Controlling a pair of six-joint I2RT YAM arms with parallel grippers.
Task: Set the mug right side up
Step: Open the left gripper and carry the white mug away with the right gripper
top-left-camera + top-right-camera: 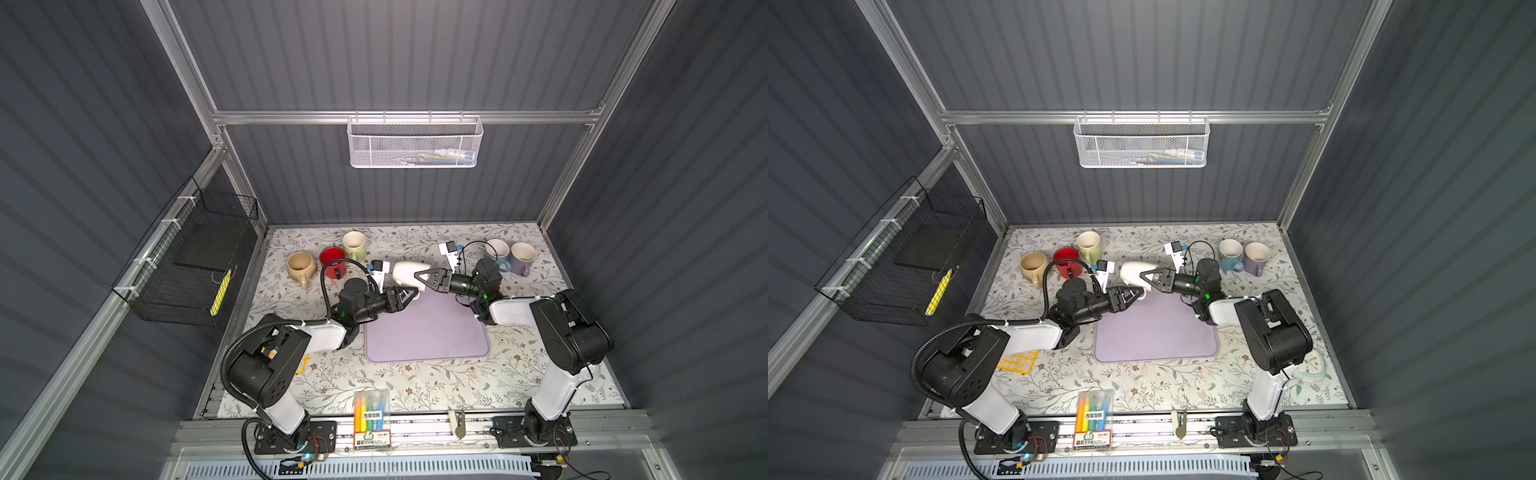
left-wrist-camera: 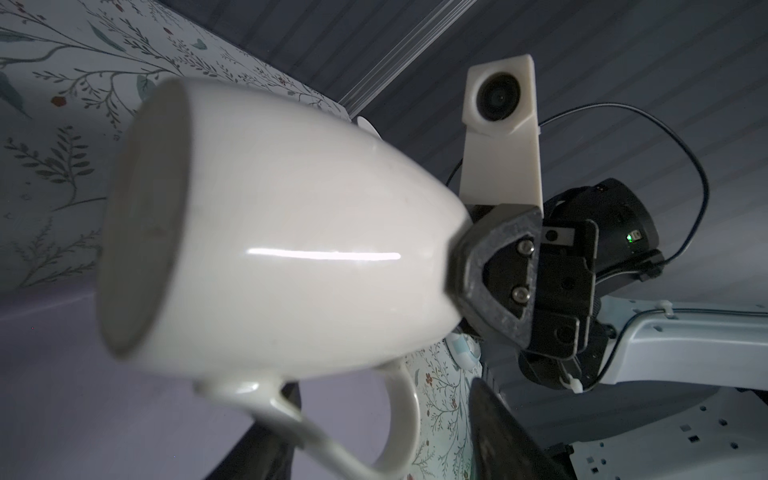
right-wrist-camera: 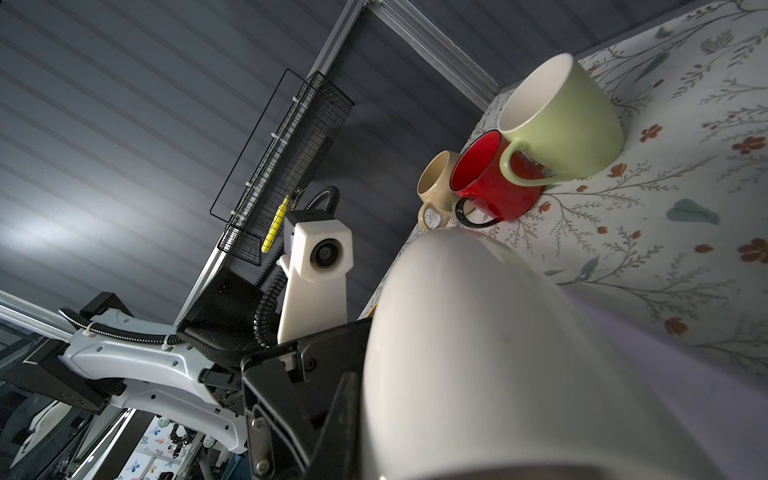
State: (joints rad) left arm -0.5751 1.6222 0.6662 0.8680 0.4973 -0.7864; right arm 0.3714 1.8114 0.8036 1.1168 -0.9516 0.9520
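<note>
The white mug (image 1: 409,272) (image 1: 1136,272) hangs on its side above the far edge of the purple mat (image 1: 428,332), its base (image 2: 137,232) pointing left. My right gripper (image 1: 420,279) (image 1: 1142,277) is shut on the mug's rim end, as the left wrist view shows (image 2: 461,270). My left gripper (image 1: 411,294) (image 1: 1138,293) (image 2: 382,390) stands open just below the mug. The mug's handle (image 2: 399,415) lies between its spread fingers (image 2: 498,436). The mug's body (image 3: 498,353) looms large in the right wrist view, and its mouth is hidden.
Upright beige (image 1: 300,266), red (image 1: 332,257) and green (image 1: 354,245) mugs stand at the back left. Blue (image 1: 497,251) and purple (image 1: 523,257) mugs stand at the back right. A marker pack (image 1: 371,411) lies at the front edge, a yellow stencil (image 1: 1017,361) at front left.
</note>
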